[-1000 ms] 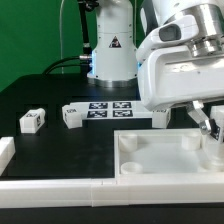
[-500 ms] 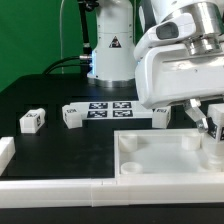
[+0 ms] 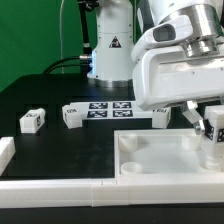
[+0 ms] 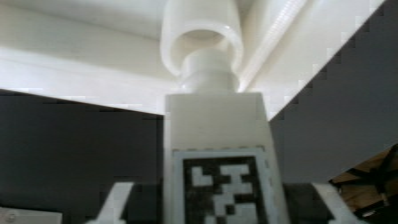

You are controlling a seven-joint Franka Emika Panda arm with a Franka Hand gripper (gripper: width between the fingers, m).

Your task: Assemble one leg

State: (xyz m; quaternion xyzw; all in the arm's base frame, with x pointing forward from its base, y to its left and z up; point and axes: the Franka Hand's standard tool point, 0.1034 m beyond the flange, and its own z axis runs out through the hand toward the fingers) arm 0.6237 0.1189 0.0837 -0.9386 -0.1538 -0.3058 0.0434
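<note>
light: bright, even | shadows: soft | wrist view: blurred, low-detail

- The arm (image 3: 170, 75) edged toward the left of the frame.
- The leg (image 3: 214, 127), at the right edge, kept a tagged face in view.
- It kept its height over the right corner of the tray (image 3: 150, 160).

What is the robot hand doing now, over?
Gripper shut on the leg. Its peg lined up at a corner socket of the tabletop. Nothing blocking; spare legs sit apart.
</note>
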